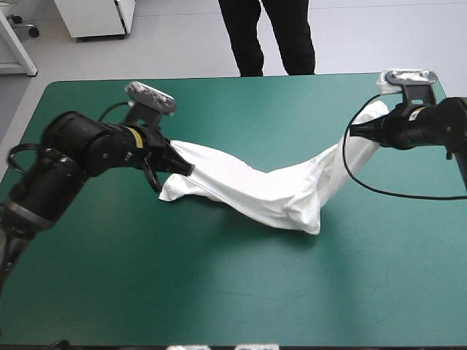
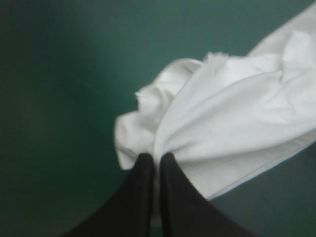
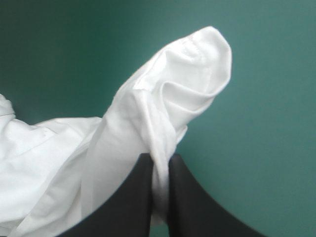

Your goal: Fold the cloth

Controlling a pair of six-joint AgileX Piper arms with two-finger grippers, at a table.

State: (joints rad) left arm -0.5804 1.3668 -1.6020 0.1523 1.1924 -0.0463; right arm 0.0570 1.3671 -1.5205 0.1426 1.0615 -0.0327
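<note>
The white T-shirt (image 1: 270, 186) hangs stretched between my two grippers above the teal-green table, sagging in the middle where a bunched fold touches the cover. My left gripper (image 1: 182, 166) is shut on the T-shirt at its left end; in the left wrist view (image 2: 157, 157) the black fingers pinch a gathered edge of the T-shirt (image 2: 232, 118). My right gripper (image 1: 357, 131) is shut on the T-shirt at the far right, near the table's back edge. In the right wrist view (image 3: 160, 158) a rounded fold of the T-shirt (image 3: 182, 84) juts out ahead of the fingers.
The teal-green table (image 1: 219, 292) stretches bare in front of the T-shirt and along its left side.
</note>
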